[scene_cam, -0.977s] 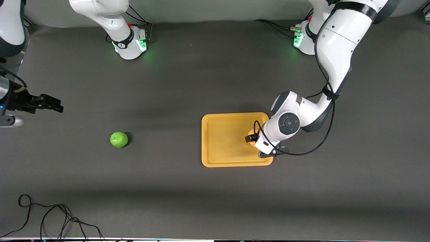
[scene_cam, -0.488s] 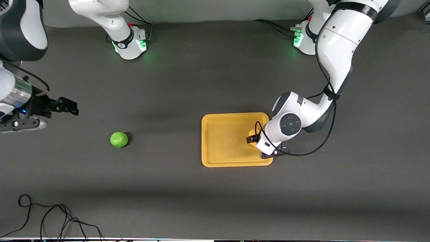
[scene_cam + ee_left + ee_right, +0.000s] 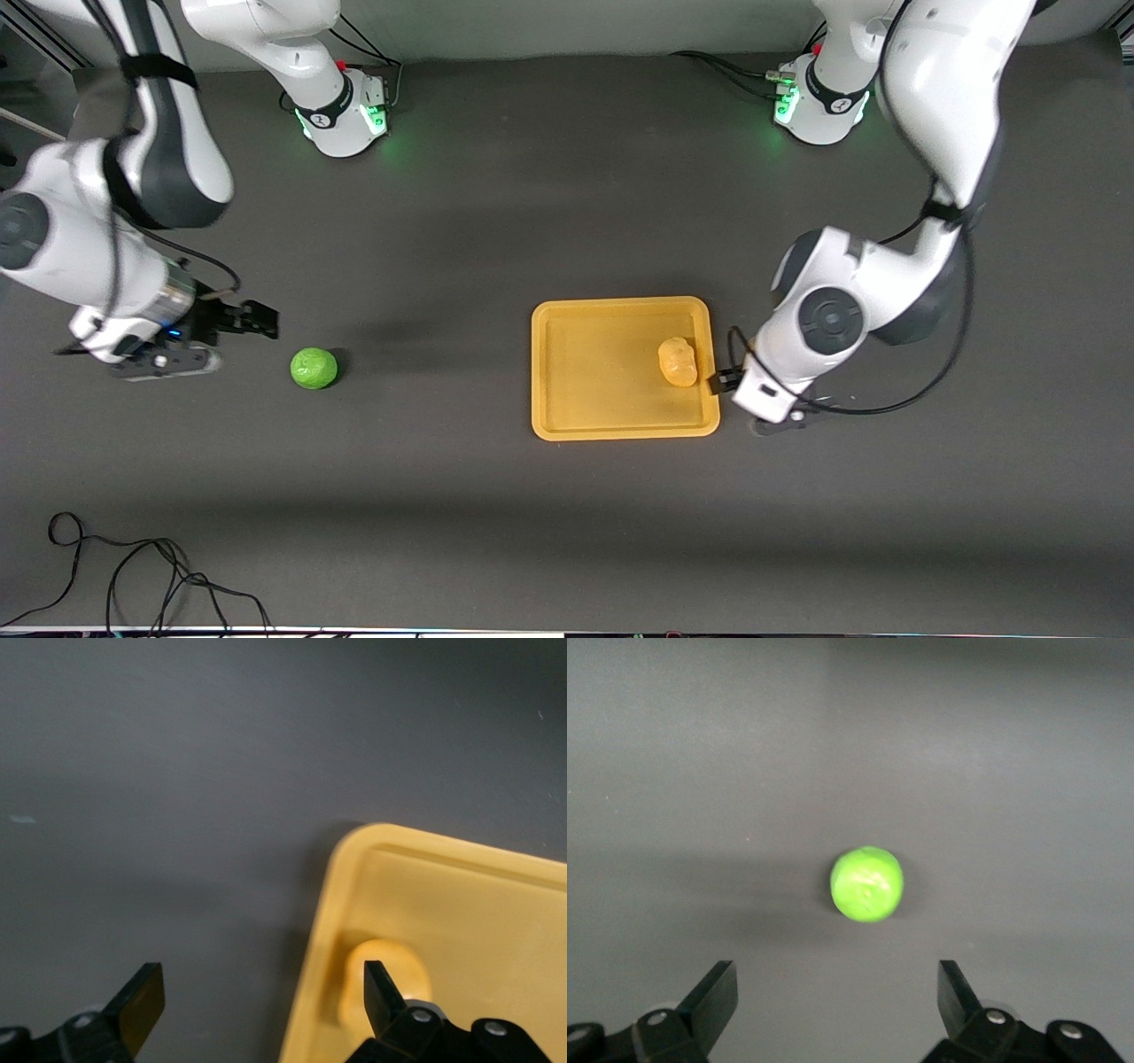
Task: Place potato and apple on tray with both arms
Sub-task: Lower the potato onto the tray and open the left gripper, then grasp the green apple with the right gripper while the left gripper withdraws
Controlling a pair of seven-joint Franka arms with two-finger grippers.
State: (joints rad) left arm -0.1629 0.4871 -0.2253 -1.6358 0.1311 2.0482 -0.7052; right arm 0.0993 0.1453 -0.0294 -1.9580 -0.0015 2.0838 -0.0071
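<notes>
Left hand (image 3: 722, 379), front view: it sits over the tray's rim at the end toward the left arm, fingers spread, holding nothing. The orange-yellow tray (image 3: 576, 354) lies flat on the dark worktop (image 3: 532, 221). The potato (image 3: 678, 361) rests inside the tray, close to that same rim and apart from the left hand. The right hand (image 3: 252, 321) is over bare worktop, just beside the green apple (image 3: 314, 368) on the side toward the right arm's end of the worktop; its fingers are spread and empty. The apple lies on the worktop, well apart from the tray. A loose black cable (image 3: 133, 576) lies near the front edge.

Left wrist view: both black fingertips (image 3: 142, 1001) stand wide apart, one over the worktop (image 3: 177, 771), the other over the tray (image 3: 478, 904). The potato (image 3: 390, 970) lies just inside the rounded corner, partly hidden by that fingertip.

Right wrist view: the fingertips (image 3: 713, 997) are spread wide over the grey worktop (image 3: 700, 771). The apple (image 3: 867, 883) lies ahead of the gap between them, untouched.
</notes>
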